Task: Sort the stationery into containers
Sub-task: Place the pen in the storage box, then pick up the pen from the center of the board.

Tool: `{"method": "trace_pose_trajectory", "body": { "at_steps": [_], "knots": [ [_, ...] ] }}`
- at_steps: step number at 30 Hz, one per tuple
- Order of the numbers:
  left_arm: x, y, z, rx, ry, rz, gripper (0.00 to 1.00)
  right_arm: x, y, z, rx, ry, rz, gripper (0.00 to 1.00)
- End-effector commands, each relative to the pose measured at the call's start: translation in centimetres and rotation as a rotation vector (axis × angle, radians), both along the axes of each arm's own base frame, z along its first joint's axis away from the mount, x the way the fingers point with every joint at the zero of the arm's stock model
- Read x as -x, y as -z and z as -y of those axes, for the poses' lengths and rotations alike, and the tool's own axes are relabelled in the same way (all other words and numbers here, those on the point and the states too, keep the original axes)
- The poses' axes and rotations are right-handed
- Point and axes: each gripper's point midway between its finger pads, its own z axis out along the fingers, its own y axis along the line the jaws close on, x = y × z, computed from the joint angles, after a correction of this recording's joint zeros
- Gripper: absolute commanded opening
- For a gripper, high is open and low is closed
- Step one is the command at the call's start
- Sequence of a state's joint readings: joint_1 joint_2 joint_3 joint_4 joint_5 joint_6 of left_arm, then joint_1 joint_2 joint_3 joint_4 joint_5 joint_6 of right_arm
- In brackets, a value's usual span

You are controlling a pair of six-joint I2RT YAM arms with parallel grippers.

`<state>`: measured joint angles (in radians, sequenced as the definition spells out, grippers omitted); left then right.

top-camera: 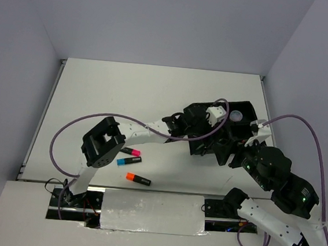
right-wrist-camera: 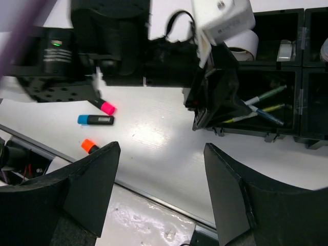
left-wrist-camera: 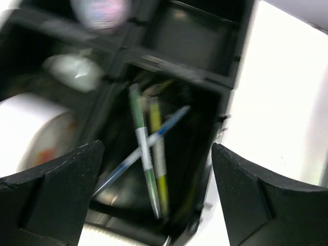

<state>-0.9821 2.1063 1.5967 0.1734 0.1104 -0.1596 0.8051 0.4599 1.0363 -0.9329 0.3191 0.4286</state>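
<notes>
The black organiser tray (top-camera: 248,105) stands at the right of the table. My left gripper (top-camera: 214,119) hovers over it, open and empty (left-wrist-camera: 154,200). Below its jaws, thin pens lie crossed in one compartment: a green and white one (left-wrist-camera: 142,138), a yellow-green one (left-wrist-camera: 160,169) and a grey-blue one (left-wrist-camera: 169,120). The pale tape roll (left-wrist-camera: 31,128) sits in the compartment beside them. The small clear pot (top-camera: 236,115) is in a far compartment. The pink (top-camera: 131,152), blue (top-camera: 129,161) and orange (top-camera: 138,179) highlighters lie on the table. My right gripper (right-wrist-camera: 159,189) is open and empty above the table near the tray's front.
The left arm's white links (top-camera: 145,132) stretch across the table from lower left to the tray. A purple cable (top-camera: 64,134) loops over the left side. A silver taped strip (top-camera: 152,212) runs along the near edge. The right arm (top-camera: 275,174) crowds the tray's near right side.
</notes>
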Motion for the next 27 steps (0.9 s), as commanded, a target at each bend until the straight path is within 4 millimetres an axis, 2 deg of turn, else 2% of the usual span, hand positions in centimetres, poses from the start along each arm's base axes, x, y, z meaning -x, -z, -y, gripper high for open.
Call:
{"method": "trace_pose_trajectory", "body": {
  "at_steps": [1, 2, 3, 4, 5, 6, 7, 8, 9, 10, 11, 12, 13, 14, 15, 16, 17, 18, 19, 20, 21, 22, 25, 27],
  "knots": [
    [-2.9, -11.0, -4.1, 0.091, -0.223, 0.178, 0.99, -0.8, -1.2, -1.3, -0.029, -0.025, 0.032, 0.74],
    [-4.2, -13.6, -7.2, 0.109, -0.351, 0.185, 0.99, -1.3, -1.1, -2.2, -0.027, -0.043, 0.036, 0.74],
    [-6.1, -12.9, -12.4, 0.000, -0.590, 0.177, 0.99, -1.6, -1.1, -3.0, -0.030, -0.070, 0.042, 0.74],
    [-6.9, -13.4, -16.0, -0.038, -0.729, 0.154, 0.99, -1.4, -0.7, -4.6, -0.024, -0.149, 0.038, 0.76],
    [-8.1, -15.1, -21.4, 0.032, -0.948, 0.062, 0.99, -2.1, -0.1, -6.7, -0.024, -0.207, 0.039, 0.77],
    [-6.9, -13.0, -27.6, -0.122, -1.127, 0.003, 0.99, -2.3, 0.4, -8.1, -0.024, -0.262, 0.030, 0.78],
    [-6.6, -14.0, -33.1, -0.016, -1.329, -0.092, 0.99, -2.0, 0.4, -10.6, -0.047, -0.373, 0.038, 0.80],
    [-5.4, -13.4, -36.6, -0.034, -1.430, -0.136, 0.99, -2.7, 2.2, -12.5, -0.020, -0.419, -0.015, 0.80],
    [-4.1, -13.1, -39.6, -0.044, -1.514, -0.168, 0.99, -3.1, 2.9, -13.8, -0.013, -0.457, -0.029, 0.81],
    [-1.2, -12.1, -44.5, -0.077, -1.619, -0.209, 0.99, -3.5, 2.6, -15.6, -0.022, -0.509, -0.002, 0.83],
    [0.1, -11.7, -46.5, -0.091, -1.656, -0.214, 0.99, -4.5, 5.2, -17.4, 0.035, -0.528, -0.071, 0.84],
    [1.3, -11.7, -48.4, -0.084, -1.692, -0.206, 0.99, -5.0, 6.1, -18.6, 0.077, -0.553, -0.072, 0.85],
    [3.6, -11.3, -51.1, -0.070, -1.736, -0.197, 0.99, -5.4, 5.4, -20.4, 0.104, -0.564, -0.049, 0.85],
    [4.5, -11.0, -52.0, -0.062, -1.742, -0.189, 0.99, -5.7, 6.3, -21.8, 0.156, -0.578, -0.058, 0.85],
    [5.7, -9.7, -52.9, -0.094, -1.746, -0.182, 0.99, -6.6, 10.0, -23.6, 0.271, -0.598, -0.107, 0.85],
    [7.0, -10.8, -54.3, -0.035, -1.781, -0.139, 0.99, -6.0, 9.1, -26.3, 0.299, -0.646, -0.080, 0.85],
    [7.7, -10.6, -55.0, -0.032, -1.802, -0.119, 0.99, -7.3, 10.0, -27.1, 0.379, -0.590, -0.065, 0.83],
    [8.1, -10.6, -55.6, -0.024, -1.816, -0.089, 0.99, -8.3, 14.1, -28.2, 0.493, -0.573, -0.120, 0.80],
    [8.9, -10.1, -56.2, -0.027, -1.812, -0.080, 0.99, -8.6, 13.4, -29.9, 0.512, -0.575, -0.098, 0.79],
    [9.1, -10.4, -56.3, -0.009, -1.813, -0.075, 0.99, -8.6, 14.4, -30.9, 0.534, -0.598, -0.103, 0.79],
    [9.3, -10.8, -56.4, 0.015, -1.812, -0.069, 0.99, -8.7, 17.0, -31.8, 0.583, -0.628, -0.128, 0.79],
    [9.6, -11.4, -56.6, 0.046, -1.810, -0.045, 0.99, -8.6, 16.6, -33.3, 0.575, -0.644, -0.107, 0.79],
    [9.5, -11.9, -56.1, 0.019, -1.721, -0.011, 0.99, -8.8, 18.8, -35.2, 0.616, -0.678, -0.123, 0.78],
    [9.2, -11.2, -55.9, -0.038, -1.682, -0.007, 0.99, -9.1, 19.5, -35.9, 0.635, -0.687, -0.131, 0.75]
  ]
}}
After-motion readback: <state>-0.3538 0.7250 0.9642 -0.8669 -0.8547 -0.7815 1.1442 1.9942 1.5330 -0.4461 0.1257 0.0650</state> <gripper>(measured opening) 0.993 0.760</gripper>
